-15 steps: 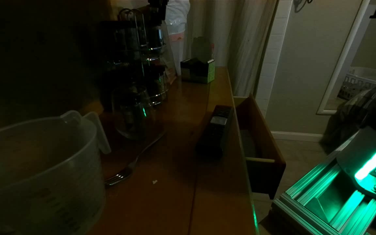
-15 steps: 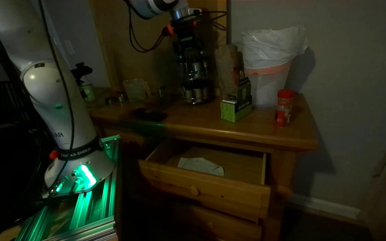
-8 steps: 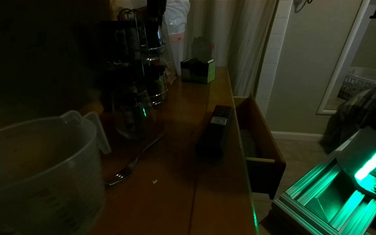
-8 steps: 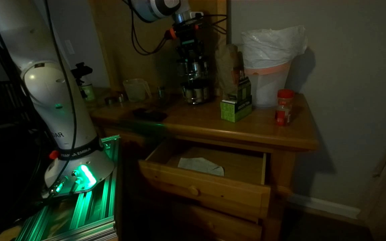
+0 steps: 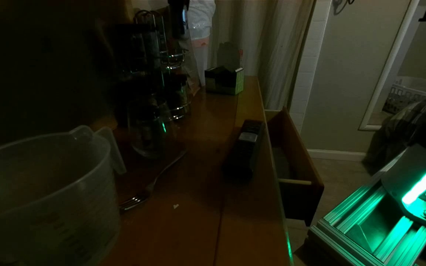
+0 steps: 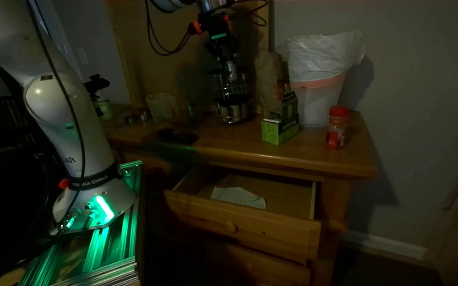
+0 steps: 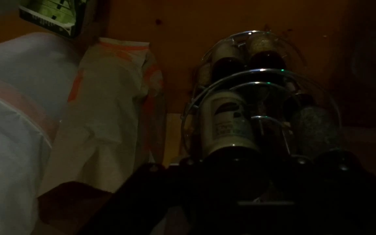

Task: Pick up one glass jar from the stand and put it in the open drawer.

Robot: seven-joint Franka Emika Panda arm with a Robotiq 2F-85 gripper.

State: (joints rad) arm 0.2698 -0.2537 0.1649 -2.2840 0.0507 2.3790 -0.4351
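Note:
My gripper (image 6: 227, 59) is shut on the dark lid of a glass jar (image 6: 231, 71), which hangs upright just over the upper tier of the stand (image 5: 174, 57). Seen from the wrist, this jar (image 7: 228, 120) has a pale label, and its lid sits between the dark fingers of my gripper (image 7: 240, 161). Other jars remain on the stand, among them a lower-tier jar (image 6: 235, 110) and a speckled one (image 7: 317, 130). The drawer (image 6: 241, 226) stands pulled out below the counter, with a pale sheet (image 6: 239, 196) lying inside.
Close to the stand are a paper bag (image 6: 268, 85), a green tea box (image 6: 278, 129) and a bag-lined bucket (image 6: 318, 99). A red-lidded jar (image 6: 335, 129) stands farther along. On the counter are a jug (image 5: 46, 199), drinking glass (image 5: 152, 129), fork (image 5: 155, 179) and dark remote (image 5: 244, 147).
My gripper came down over the stand, closed on the jar's lid, and has since risen with it. The jar's place in the upper tier is now bare. The drawer has not moved.

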